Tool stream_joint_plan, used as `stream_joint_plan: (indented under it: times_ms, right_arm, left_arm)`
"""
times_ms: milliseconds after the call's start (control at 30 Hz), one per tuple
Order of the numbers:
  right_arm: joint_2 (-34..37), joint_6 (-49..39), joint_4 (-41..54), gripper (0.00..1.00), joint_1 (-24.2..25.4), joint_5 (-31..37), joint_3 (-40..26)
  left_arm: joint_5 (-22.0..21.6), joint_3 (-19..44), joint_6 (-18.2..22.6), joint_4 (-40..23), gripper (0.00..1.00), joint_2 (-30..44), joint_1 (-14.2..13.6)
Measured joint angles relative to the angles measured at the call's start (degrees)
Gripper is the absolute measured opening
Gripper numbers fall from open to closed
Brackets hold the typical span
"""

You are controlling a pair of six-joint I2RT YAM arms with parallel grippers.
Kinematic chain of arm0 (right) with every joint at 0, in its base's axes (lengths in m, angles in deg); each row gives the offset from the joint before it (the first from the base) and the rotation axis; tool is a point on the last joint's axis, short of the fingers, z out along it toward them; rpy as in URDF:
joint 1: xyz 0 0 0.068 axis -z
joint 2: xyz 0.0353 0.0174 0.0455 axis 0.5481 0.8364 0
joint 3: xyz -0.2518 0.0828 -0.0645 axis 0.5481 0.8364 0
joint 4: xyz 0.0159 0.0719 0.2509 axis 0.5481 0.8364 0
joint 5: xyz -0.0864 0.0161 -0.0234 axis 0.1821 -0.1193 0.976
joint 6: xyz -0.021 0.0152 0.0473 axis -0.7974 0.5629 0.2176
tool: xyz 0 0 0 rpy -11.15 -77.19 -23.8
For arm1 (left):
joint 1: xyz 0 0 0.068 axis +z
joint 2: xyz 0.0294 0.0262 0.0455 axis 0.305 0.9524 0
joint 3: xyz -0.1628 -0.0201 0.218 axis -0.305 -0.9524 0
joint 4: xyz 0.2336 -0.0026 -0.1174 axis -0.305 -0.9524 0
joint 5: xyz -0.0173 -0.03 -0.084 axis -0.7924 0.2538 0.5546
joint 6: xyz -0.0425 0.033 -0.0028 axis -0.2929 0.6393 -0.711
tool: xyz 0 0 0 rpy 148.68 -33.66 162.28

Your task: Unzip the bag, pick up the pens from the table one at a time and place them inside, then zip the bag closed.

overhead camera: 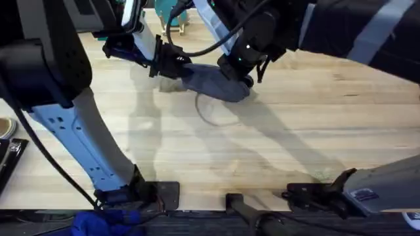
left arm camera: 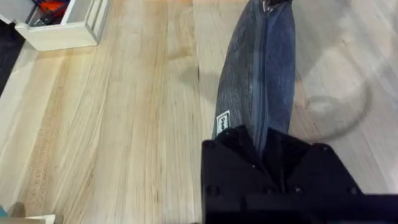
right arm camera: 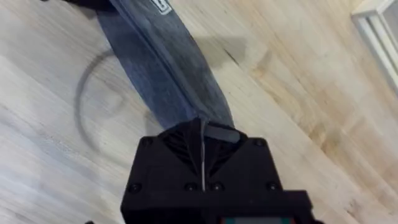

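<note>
The broad light wooden plank table [overhead camera: 275, 144] with visible grain carries a faint dark ring-shaped shadow [overhead camera: 216, 111] near its middle. Above it, toward the far side, hangs the long, rounded blue-grey fabric bag [overhead camera: 213, 82], stretched between the 2 arms. Its zipper line runs along the top [left arm camera: 264, 74], and a small white label [left arm camera: 222, 119] sits on its side near the left end. The left gripper [overhead camera: 172, 64] is clamped on the bag's left end, its black fingers [left arm camera: 236, 149] pressed together around the fabric. The right gripper [overhead camera: 239, 73] pinches the opposite end, its black fingers [right arm camera: 180, 146] closed tight with only a thin seam between them. A white open-topped box [left arm camera: 65, 28] stands at the table's far edge.
</note>
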Motion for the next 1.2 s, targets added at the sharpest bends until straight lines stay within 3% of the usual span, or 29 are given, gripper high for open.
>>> stream_joint_plan:
  times_ms: [767, 1200]
  right_arm:
    - [0.0, 2.8, 8.2, 0.033, 6.0, -0.6, 0.0]
    - [-0.5, 3.8, 10.6, 0.033, 11.8, -2.0, 0.0]
  left_arm:
    - [0.0, 0.0, 0.0, -0.3, 0.042, 0.0, 0.0]
    - [-0.1, 0.0, 0.0, -0.4, 0.042, 0.0, 0.0]
